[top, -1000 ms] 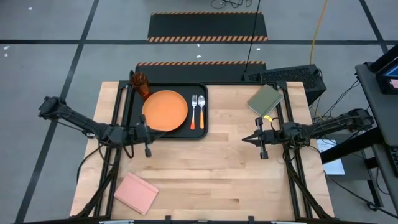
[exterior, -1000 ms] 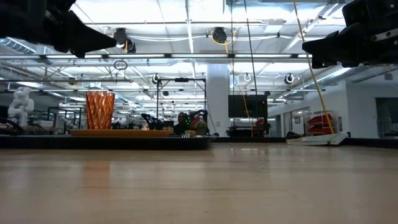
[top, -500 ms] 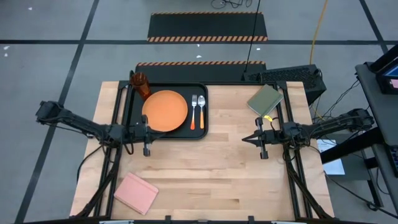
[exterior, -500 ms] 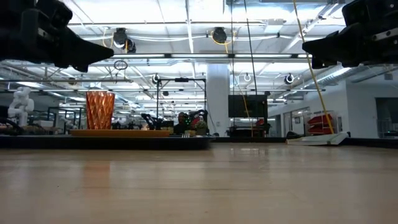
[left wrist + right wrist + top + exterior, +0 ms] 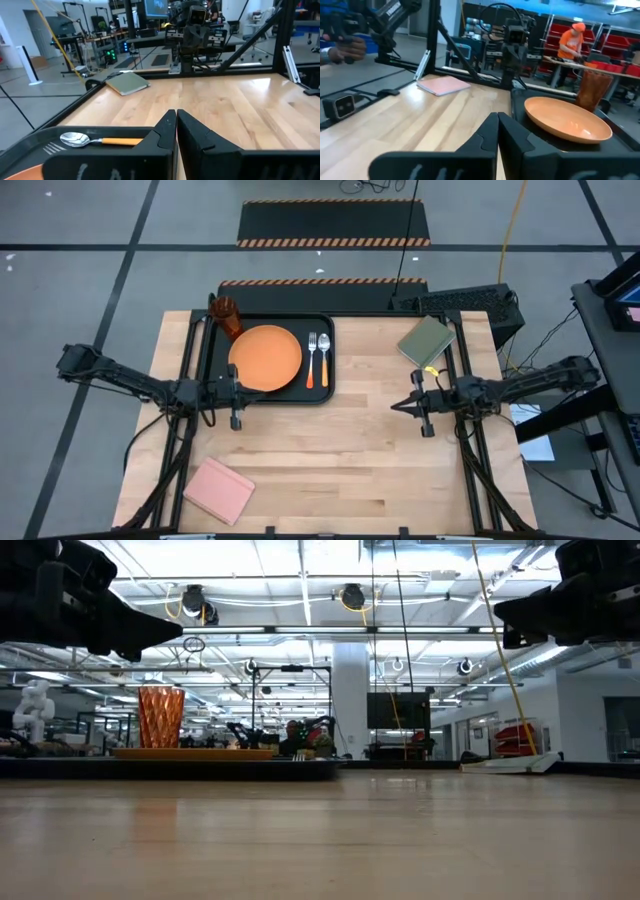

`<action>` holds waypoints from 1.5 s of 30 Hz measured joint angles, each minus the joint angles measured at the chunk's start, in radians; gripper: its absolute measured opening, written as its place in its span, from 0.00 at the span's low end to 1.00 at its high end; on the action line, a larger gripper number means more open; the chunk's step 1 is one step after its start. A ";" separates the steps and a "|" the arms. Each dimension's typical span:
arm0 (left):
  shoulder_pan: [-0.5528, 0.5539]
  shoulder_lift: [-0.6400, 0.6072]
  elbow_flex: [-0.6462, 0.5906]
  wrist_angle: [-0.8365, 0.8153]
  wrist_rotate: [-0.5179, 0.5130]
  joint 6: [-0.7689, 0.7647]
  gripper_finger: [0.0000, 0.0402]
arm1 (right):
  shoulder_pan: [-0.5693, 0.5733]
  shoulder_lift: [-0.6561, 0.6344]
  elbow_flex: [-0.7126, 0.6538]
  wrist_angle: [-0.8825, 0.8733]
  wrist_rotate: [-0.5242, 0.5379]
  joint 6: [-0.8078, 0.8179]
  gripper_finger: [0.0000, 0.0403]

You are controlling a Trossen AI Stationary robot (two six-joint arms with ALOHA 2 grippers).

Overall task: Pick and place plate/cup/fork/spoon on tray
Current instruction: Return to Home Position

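Observation:
A black tray lies at the table's far left. On it rest the orange plate, the fork and, right of the fork, the spoon. The orange cup stands upright at the tray's far left corner. My left gripper hovers level above the tray's near edge, shut and holding nothing; its shut fingertips point toward the table's right. My right gripper hangs level over the table's right half, also shut on nothing, pointing left toward the tray.
An olive-green pad lies at the far right and a pink pad at the near left. Bare wood spans the middle. Black frame bars run along both sides. A person in orange stands beyond the table.
My left gripper has sunk a little above the tray's near edge, staying shut and level. The tableware on the tray has not moved.

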 joint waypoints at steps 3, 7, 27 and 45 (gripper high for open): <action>0.000 0.000 0.000 0.000 0.000 -0.003 0.05 | 0.000 -0.046 0.000 -0.063 -0.002 0.002 0.00; 0.000 0.000 0.000 0.000 0.000 -0.003 0.05 | 0.000 -0.119 0.000 -0.128 -0.002 0.006 0.00; 0.000 0.000 0.000 0.007 -0.008 -0.008 0.05 | -0.002 -0.454 0.000 -0.354 -0.003 -0.029 0.00; 0.000 0.000 0.001 0.014 -0.009 -0.008 0.05 | -0.144 -0.512 0.000 -0.475 -0.012 -0.061 0.00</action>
